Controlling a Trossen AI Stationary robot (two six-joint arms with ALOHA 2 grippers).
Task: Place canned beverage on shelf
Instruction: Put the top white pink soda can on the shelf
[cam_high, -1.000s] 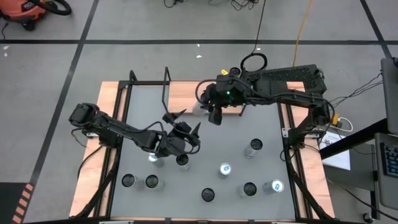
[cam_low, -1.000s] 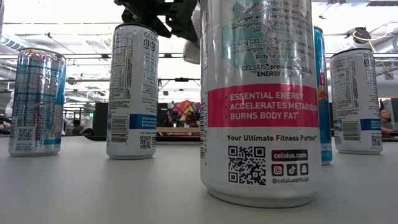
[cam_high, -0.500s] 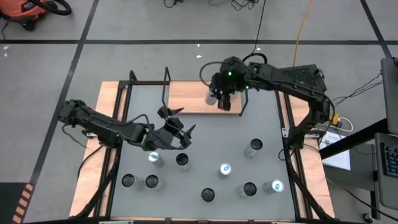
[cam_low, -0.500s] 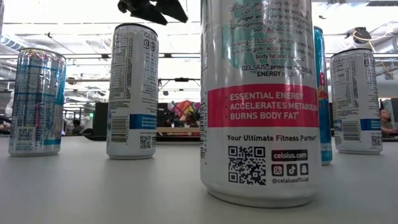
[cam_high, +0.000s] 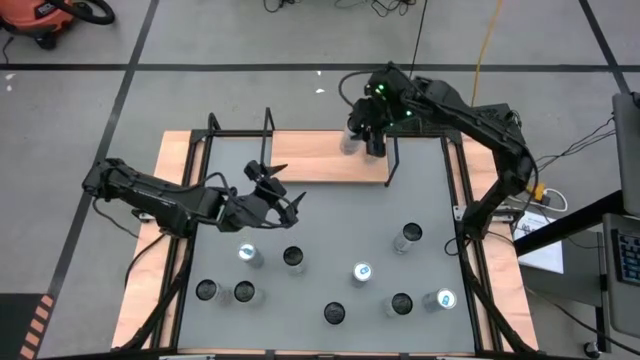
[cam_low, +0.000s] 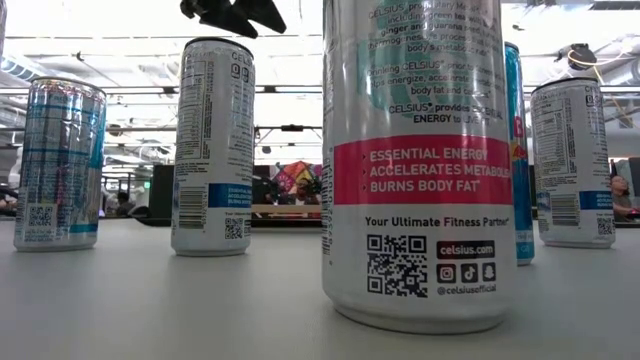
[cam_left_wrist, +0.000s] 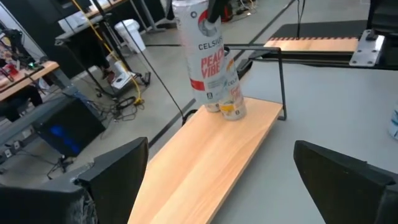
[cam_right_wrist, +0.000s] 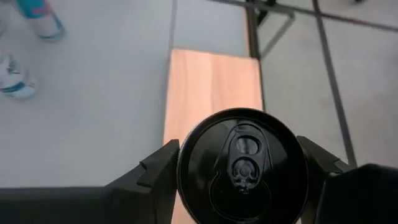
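My right gripper is shut on a white canned beverage with red lettering and a black top, over the right end of the shelf. The shelf is a light-wood board with black rod frames at its ends. In the left wrist view a second can-like shape shows just behind the held can's lower end. My left gripper hangs open and holds nothing, above the table just near of the shelf's left half. My right gripper pinches the can between its two fingers on two opposite sides of its wall, just below the top rim. The fingers slant down from above. The can stands nearly upright over the shelf's right end; whether its bottom touches the board, I cannot tell.
Several more cans stand on the grey tabletop in its near half, one tall can close to the low camera. The shelf's black rod frames rise at both ends. Bare board lies left of the held can.
My right gripper has carried the can toward the table's far right, along the shelf to its right end, rolling its wrist on the way. My left gripper has risen and drawn back toward the far left, away from the cans, staying open.
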